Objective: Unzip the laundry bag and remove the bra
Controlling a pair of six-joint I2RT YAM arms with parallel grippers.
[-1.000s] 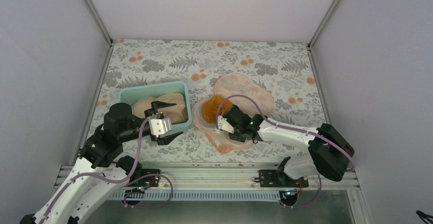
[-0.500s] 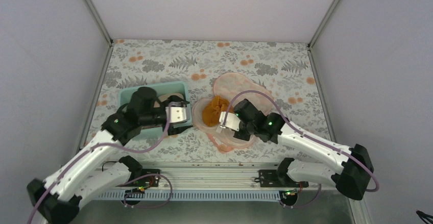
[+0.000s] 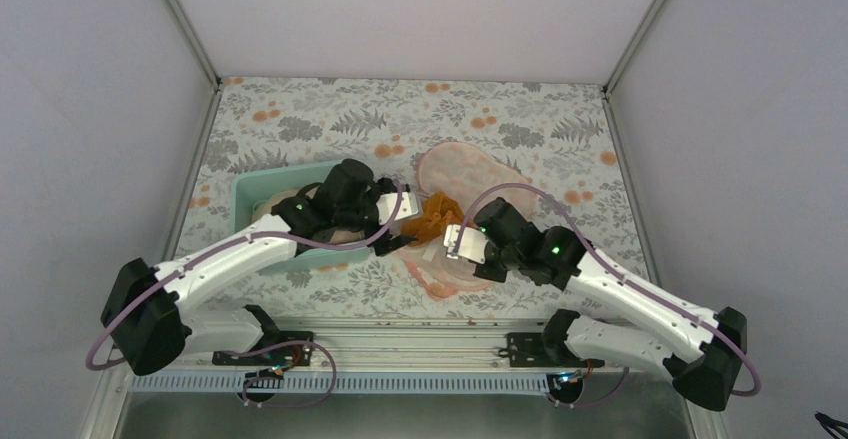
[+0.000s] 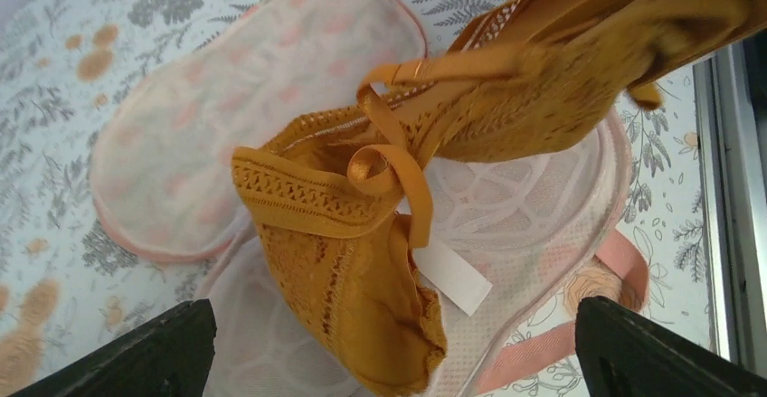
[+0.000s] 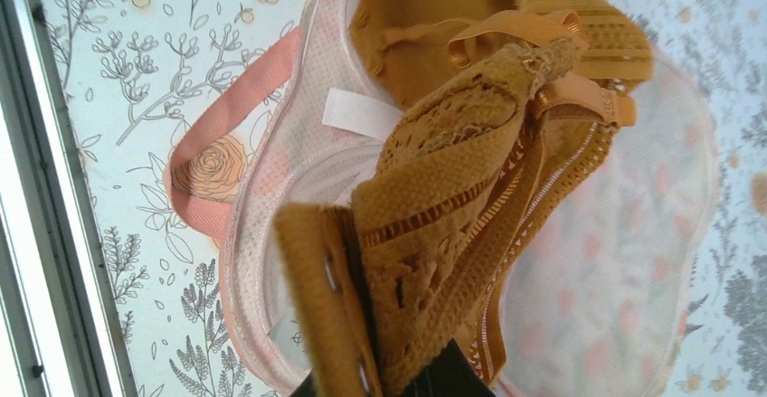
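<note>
The laundry bag (image 3: 478, 175) lies unzipped, its pale pink lid folded back and its base (image 3: 437, 267) toward the near edge. The mustard-orange bra (image 3: 432, 217) hangs bunched above the base. My right gripper (image 3: 450, 237) is shut on the bra's band (image 5: 425, 261), close to the hook end, and the rest trails down into the bag (image 5: 633, 234). From the left, my left gripper (image 3: 397, 227) stands open around the bra. In the left wrist view one cup (image 4: 362, 270) hangs between the wide-apart fingers (image 4: 136, 352) without touching them, over the bag's mesh base (image 4: 543, 207).
A teal tub (image 3: 243, 191) with pale peach bras (image 3: 265, 209) stands at the left, under my left arm. The bag's pink strap (image 5: 217, 135) lies on the floral cloth toward the near metal rail (image 3: 420, 331). White walls close in the back and sides.
My left arm has swung right from over the tub to the bra, staying open. My right gripper has shut on the bra's band and drawn it up out of the bag's cup.
</note>
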